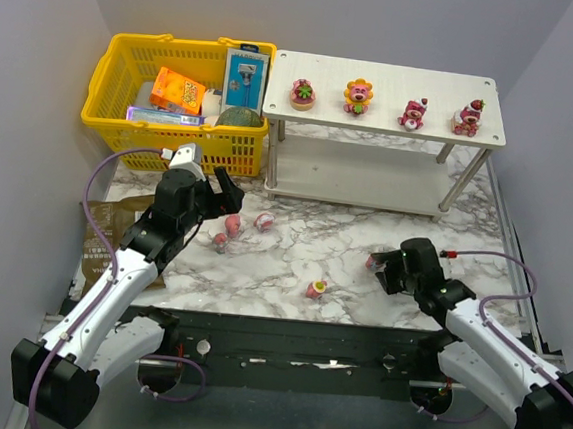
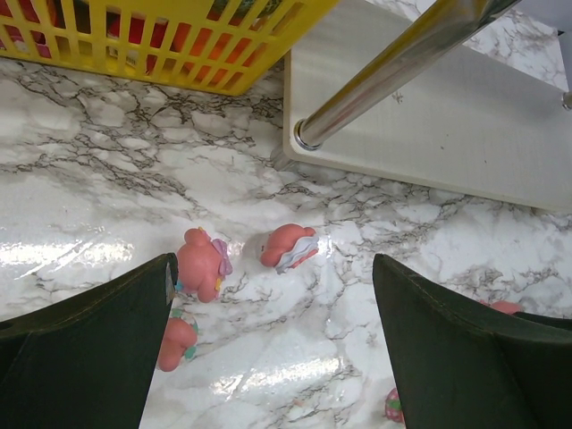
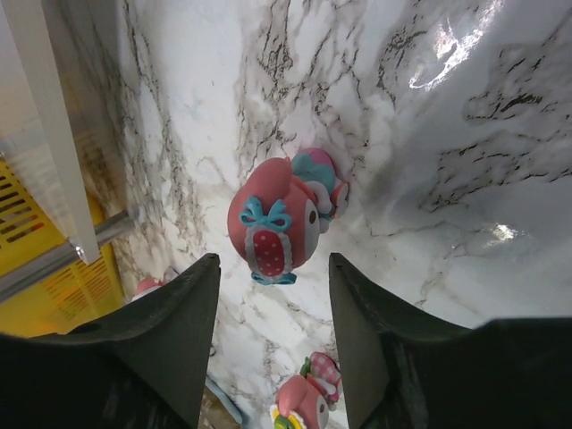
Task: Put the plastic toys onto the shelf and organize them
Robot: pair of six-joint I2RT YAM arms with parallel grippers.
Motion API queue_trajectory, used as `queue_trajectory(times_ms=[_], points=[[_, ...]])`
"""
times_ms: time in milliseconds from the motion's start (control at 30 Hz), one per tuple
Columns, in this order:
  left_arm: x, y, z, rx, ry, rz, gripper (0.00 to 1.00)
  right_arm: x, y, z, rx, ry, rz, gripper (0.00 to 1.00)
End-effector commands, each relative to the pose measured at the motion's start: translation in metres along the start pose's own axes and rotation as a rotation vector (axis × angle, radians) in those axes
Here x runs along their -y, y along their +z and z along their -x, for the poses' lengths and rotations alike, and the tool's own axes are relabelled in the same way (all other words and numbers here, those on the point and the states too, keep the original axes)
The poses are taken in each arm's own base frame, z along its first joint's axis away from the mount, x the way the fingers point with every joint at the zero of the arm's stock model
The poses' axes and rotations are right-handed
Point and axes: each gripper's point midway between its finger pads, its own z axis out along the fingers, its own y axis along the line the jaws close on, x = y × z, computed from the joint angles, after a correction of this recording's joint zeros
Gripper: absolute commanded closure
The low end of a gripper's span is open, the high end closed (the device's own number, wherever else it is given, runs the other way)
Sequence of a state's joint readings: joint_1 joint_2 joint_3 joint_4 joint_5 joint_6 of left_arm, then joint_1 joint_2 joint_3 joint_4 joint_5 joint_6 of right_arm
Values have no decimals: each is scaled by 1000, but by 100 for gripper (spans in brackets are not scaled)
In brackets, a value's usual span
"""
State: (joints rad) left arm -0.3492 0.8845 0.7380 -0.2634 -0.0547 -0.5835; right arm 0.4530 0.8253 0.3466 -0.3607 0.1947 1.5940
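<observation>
1. Over the marble bench (image 1: pixel 303 251), the right gripper (image 3: pixel 273 261) is half spread. Its jaws flank a pink toy with blue bow (image 3: pixel 271 225) that lies on the bench. No contact is visible.
2. The left gripper (image 2: pixel 273 268) is spread wide and holds nothing, hovering above three loose pink toys (image 1: pixel 232 226).
3. Another loose toy (image 1: pixel 316 289) lies near the front edge, between the arms.
4. Four toys (image 1: pixel 357 95) stand in a row on the top tier of the shelf (image 1: pixel 388 81).
5. A yellow basket (image 1: pixel 111 99) holding an orange box (image 1: pixel 177 92) sits just beside the shelf's left end.
6. Grey walls (image 1: pixel 40 52) enclose the bench.
</observation>
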Motion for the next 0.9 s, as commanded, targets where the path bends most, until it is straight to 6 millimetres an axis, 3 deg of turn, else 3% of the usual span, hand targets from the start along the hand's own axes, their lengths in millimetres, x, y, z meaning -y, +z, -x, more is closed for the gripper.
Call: queue_trajectory(times_ms=[0, 300, 700, 867], points=[[2, 1, 3, 9, 25, -10, 1, 2, 7, 4, 33, 0, -5, 44], [1, 2, 3, 8, 28, -5, 1, 1, 10, 12, 65, -21, -12, 40], [0, 2, 3, 9, 32, 0, 1, 2, 15, 19, 87, -41, -6, 46], [-1, 2, 2, 7, 33, 3, 1, 2, 19, 18, 79, -52, -12, 43]])
